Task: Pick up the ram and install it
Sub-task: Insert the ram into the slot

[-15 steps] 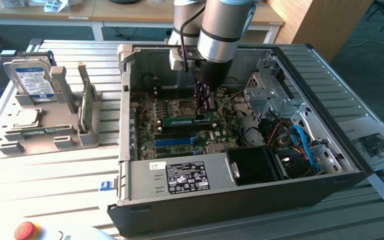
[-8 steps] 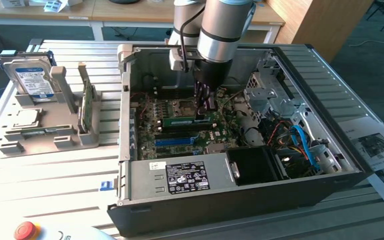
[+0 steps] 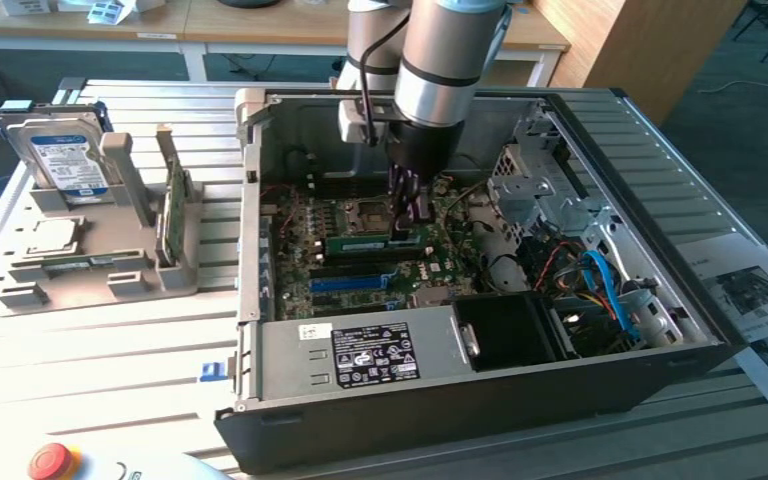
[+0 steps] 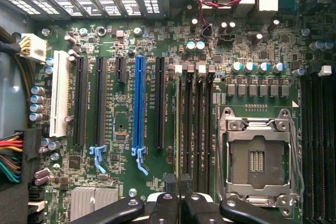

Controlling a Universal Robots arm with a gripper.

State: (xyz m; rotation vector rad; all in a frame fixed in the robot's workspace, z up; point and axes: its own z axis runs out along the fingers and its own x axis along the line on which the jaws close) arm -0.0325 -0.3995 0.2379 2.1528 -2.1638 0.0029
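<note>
Ram, a slim green circuit-board stick (image 3: 364,241), stood on edge at the long black plastic memory slots (image 4: 195,129) inside the open dark metal computer case (image 3: 464,415). The black two-finger claw (image 3: 408,212) pinched it. We judged it light, stiff, fragile: hold the board edges, not chips.

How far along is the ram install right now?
Done: the ram is picked up and clamped in the gripper. In hand: it is held edge-down at the black memory slots beside the CPU socket on the motherboard. Left: seating it. I can't tell whether it has entered a slot or been pressed home.
</note>
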